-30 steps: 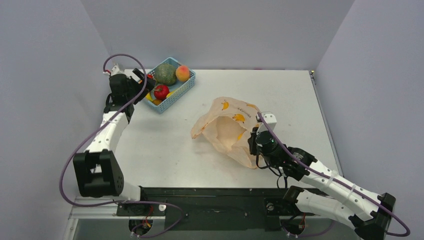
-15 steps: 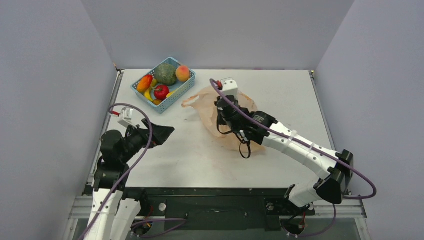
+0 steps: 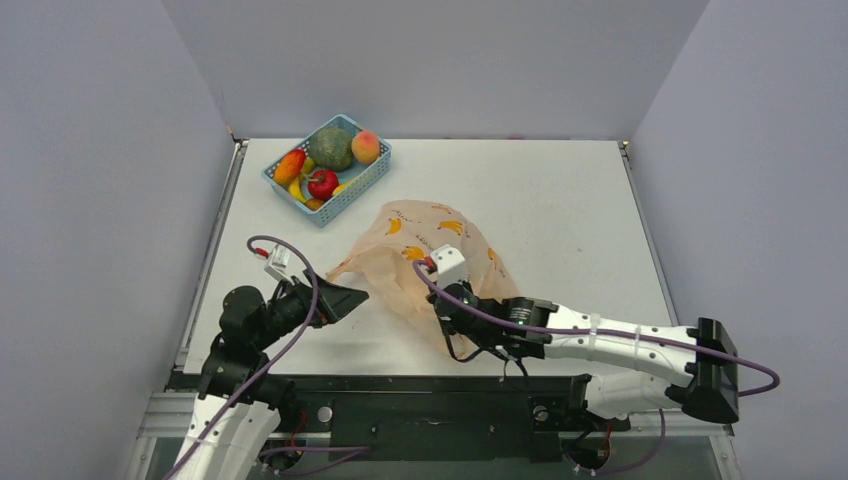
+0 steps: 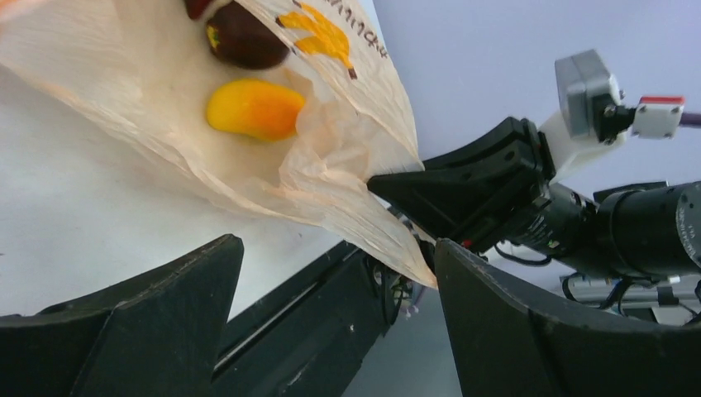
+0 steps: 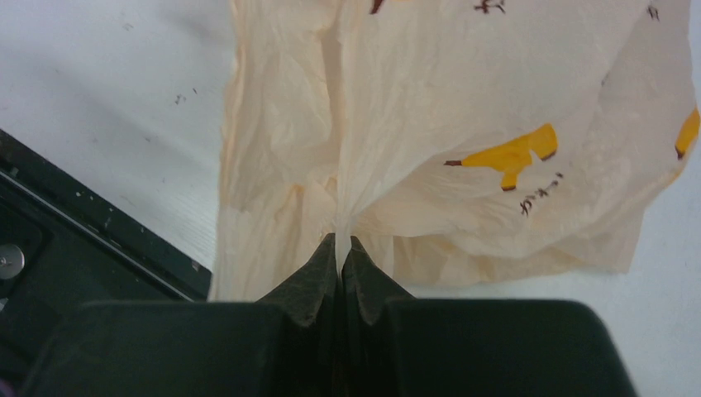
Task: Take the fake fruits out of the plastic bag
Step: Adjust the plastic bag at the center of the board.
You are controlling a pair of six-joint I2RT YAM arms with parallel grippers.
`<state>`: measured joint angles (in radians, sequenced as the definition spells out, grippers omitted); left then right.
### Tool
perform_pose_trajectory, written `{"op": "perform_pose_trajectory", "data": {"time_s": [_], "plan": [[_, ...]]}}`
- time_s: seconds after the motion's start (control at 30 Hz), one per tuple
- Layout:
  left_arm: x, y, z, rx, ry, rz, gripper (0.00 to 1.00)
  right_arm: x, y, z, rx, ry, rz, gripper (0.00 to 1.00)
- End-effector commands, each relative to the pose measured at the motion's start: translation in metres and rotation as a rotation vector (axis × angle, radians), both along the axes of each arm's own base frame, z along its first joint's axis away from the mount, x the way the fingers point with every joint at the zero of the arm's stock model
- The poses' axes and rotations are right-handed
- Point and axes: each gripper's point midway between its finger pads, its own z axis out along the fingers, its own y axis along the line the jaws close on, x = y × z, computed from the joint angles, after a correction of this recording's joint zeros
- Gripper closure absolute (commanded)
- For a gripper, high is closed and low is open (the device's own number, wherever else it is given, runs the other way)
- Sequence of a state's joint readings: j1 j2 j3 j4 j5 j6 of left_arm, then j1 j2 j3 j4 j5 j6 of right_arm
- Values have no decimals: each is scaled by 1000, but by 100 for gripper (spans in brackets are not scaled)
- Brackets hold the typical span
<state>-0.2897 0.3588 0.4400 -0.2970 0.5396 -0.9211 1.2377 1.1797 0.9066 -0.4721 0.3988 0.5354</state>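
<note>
The plastic bag [image 3: 425, 245] lies crumpled near the table's front, pale orange with banana prints. My right gripper [image 3: 440, 305] is shut on a fold of the bag's near edge, as the right wrist view [image 5: 340, 244] shows with the film pinched between the tips. My left gripper [image 3: 352, 298] is open and empty just left of the bag. In the left wrist view the bag [image 4: 331, 165] holds a yellow-orange fruit [image 4: 255, 109] and a dark maroon fruit [image 4: 244, 45] inside. The left gripper [image 4: 339, 252] stands wide open below them, and the right gripper [image 4: 397, 184] pinches the bag's corner.
A blue mesh basket [image 3: 362, 185] stands at the back left with a big green ball [image 3: 331, 148], a red apple [image 3: 322, 183], a peach-coloured fruit [image 3: 366, 146] and others. The table's black front rail [image 3: 420, 390] runs just below both grippers.
The right gripper has dragged the bag from the table's middle toward the front edge. The left gripper has come from the basket to the bag's left side.
</note>
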Motion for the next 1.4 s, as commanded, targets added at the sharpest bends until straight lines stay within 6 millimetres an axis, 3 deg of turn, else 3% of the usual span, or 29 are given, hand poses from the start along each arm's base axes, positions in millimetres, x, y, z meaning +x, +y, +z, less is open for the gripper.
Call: {"op": "perform_pose_trajectory", "data": {"time_s": [0.0, 0.1, 0.13, 0.17, 0.2, 0.23, 0.27, 0.3, 0.43, 0.53, 0.67, 0.8, 1.0, 1.2, 1.3, 1.37], "plan": [[-1, -35, 14, -21, -57, -63, 17, 2, 1, 33, 249, -17, -79, 100], [-17, -76, 13, 42, -94, -125, 17, 3, -10, 31, 254, -24, -108, 100], [-35, -92, 20, 59, -133, -194, 17, 2, -12, 33, 262, -23, -111, 100], [-26, -99, 12, 117, -138, -144, 17, 2, -15, 31, 256, -18, -113, 100], [-39, -112, 21, 137, -183, -191, 17, 1, -17, 33, 265, -15, -113, 100], [-31, -118, 9, 211, -179, -154, 17, -2, -20, 30, 255, -5, -111, 100], [-35, -126, 19, 228, -212, -169, 19, -3, -22, 31, 258, -3, -111, 100], [-29, -129, 9, 285, -204, -141, 20, -6, -28, 31, 250, 5, -115, 100], [-19, -146, 21, 227, -256, -104, 22, -15, -56, 22, 230, 34, -147, 100], [-14, -152, 10, 209, -266, -88, 21, -23, -78, 11, 213, 59, -181, 100], [-5, -166, -4, 226, -274, -71, 21, -31, -93, 2, 238, 92, -198, 100], [10, -179, -19, 234, -291, -17, 27, -32, -99, 1, 283, 98, -218, 100], [23, -186, -50, 286, -290, 34, 34, -24, -104, 17, 310, 69, -256, 100], [47, -188, -74, 397, -365, 123, 25, -21, -105, 24, 319, 50, -264, 100], [59, -195, -81, 408, -381, 144, 21, -23, -108, 19, 316, 56, -264, 100], [64, -203, -97, 423, -360, 132, 19, -27, -109, 13, 323, 80, -262, 100]]}}
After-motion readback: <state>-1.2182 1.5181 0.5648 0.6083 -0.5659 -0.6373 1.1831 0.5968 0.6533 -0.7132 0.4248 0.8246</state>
